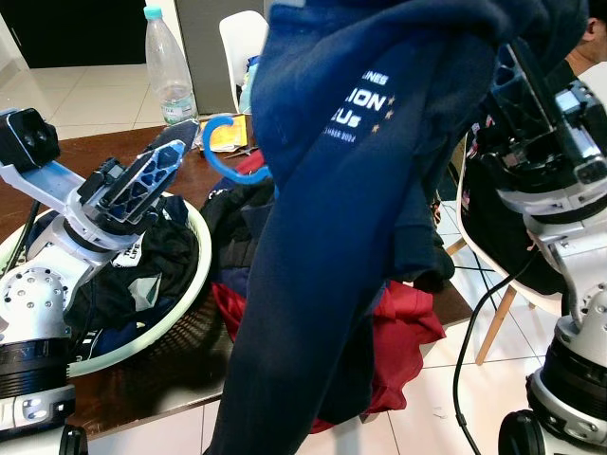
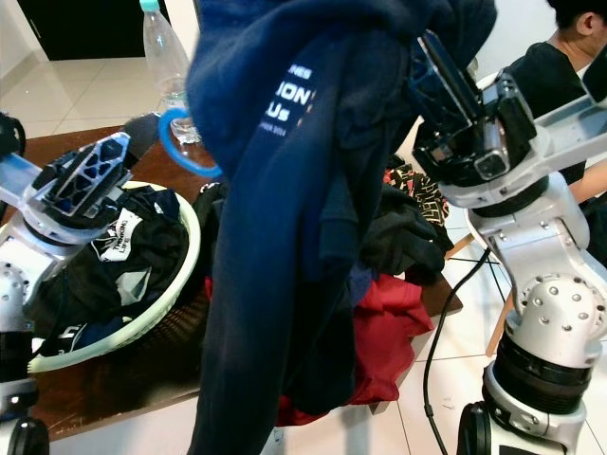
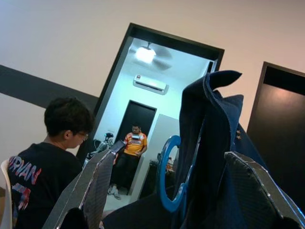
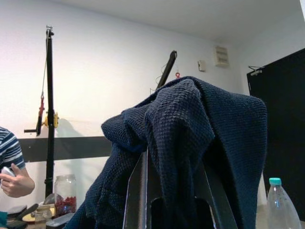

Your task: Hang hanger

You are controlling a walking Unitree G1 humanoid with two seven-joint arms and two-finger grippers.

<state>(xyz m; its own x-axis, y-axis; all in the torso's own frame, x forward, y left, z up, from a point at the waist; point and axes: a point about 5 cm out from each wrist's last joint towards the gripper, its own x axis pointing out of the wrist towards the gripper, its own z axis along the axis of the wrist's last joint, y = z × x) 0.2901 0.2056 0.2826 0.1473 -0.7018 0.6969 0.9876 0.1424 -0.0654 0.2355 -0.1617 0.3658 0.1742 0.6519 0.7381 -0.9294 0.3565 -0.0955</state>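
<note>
Head views: right gripper [image 2: 427, 66] raised, pinching navy sweatshirt [image 1: 360, 190], which hangs above table [image 1: 114, 389]. Blue hanger [image 1: 228, 156] hook pokes out beside left gripper [image 1: 156, 166].
Left wrist: fingers [image 3: 95, 181] spread, holding nothing.
Right wrist: fabric clamped between fingers.

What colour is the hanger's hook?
Blue. The hanger's hook shows best in the left eye view, curling beside the navy garment.
</note>
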